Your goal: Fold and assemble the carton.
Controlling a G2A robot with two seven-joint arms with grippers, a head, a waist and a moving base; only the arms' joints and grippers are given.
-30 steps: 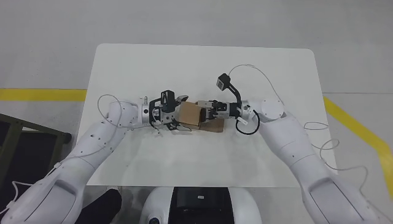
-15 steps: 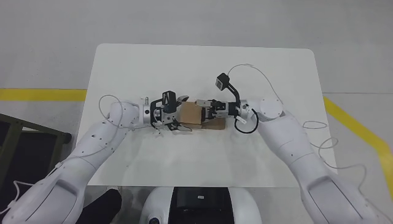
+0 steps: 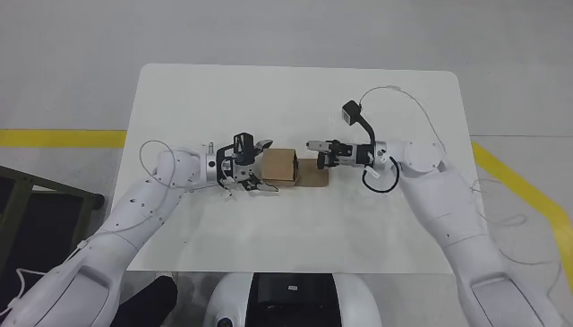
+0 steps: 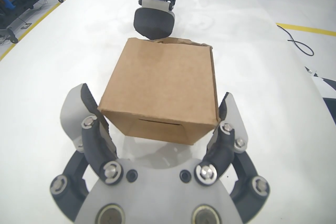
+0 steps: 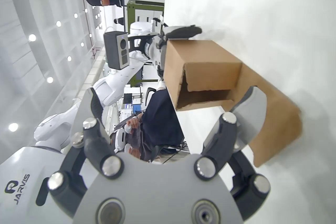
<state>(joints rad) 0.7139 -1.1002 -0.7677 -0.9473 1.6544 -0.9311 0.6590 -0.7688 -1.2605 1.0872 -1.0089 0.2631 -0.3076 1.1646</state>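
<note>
Backing off from the carton (image 3: 279,166) it was pressed against, the right gripper (image 5: 173,93) hangs just beside the open end, jaws spread and empty. On the white table (image 3: 179,103) the carton lies on its side at centre, the left gripper (image 4: 153,93) open around its closed end. One flap (image 5: 275,120) lies flat outward. Folding it shut looks to be the step in hand, calling for a sweep beneath it.

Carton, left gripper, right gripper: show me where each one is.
carton (image 3: 278,167), top view, middle of its top panel.
left gripper (image 4: 155,93), left wrist view, midway between its fingertips.
right gripper (image 5: 174,92), right wrist view, midway between its fingertips.
</note>
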